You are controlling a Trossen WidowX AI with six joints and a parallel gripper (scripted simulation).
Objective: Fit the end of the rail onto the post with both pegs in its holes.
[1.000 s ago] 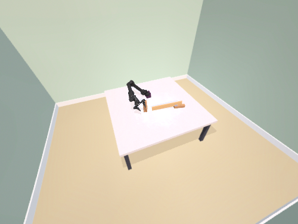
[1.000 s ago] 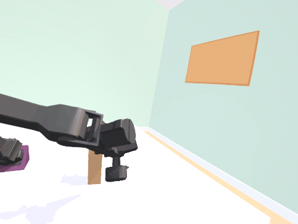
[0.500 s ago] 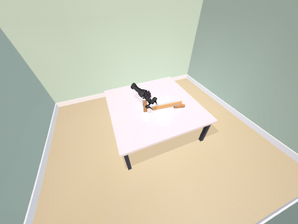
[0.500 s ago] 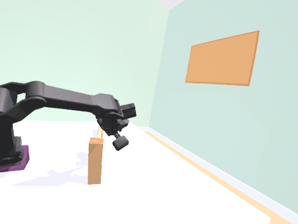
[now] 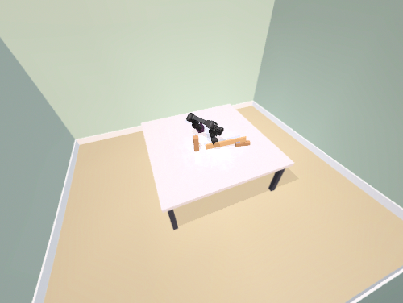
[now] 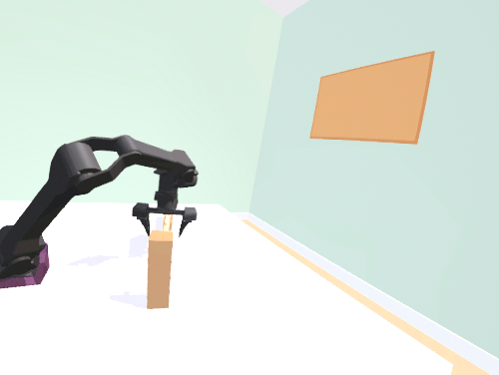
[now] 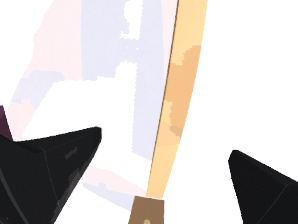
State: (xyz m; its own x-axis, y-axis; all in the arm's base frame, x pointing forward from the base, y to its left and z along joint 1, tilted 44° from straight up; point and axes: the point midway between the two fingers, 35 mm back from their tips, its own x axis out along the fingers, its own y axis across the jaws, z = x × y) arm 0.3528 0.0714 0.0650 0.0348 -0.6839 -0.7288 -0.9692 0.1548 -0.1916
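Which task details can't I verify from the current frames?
- Pegs on the post: too small from the top; the exterior view shows no pegs on the faces it sees.
- Holes in the rail: too small from the top; not discernible in the wrist view.
- Rail's far end: cut off by the wrist view's upper edge.

1. Text, labels and brands: none legible in the top, exterior or wrist views.
2. Numbers and signs: none legible in any of the three views.
3. Orange wall panel (image 6: 372, 100), exterior view: face plain, bearing no readable marking.
4. Arm (image 5: 201, 120) (image 6: 100, 155): no readable lettering on its visible surfaces.
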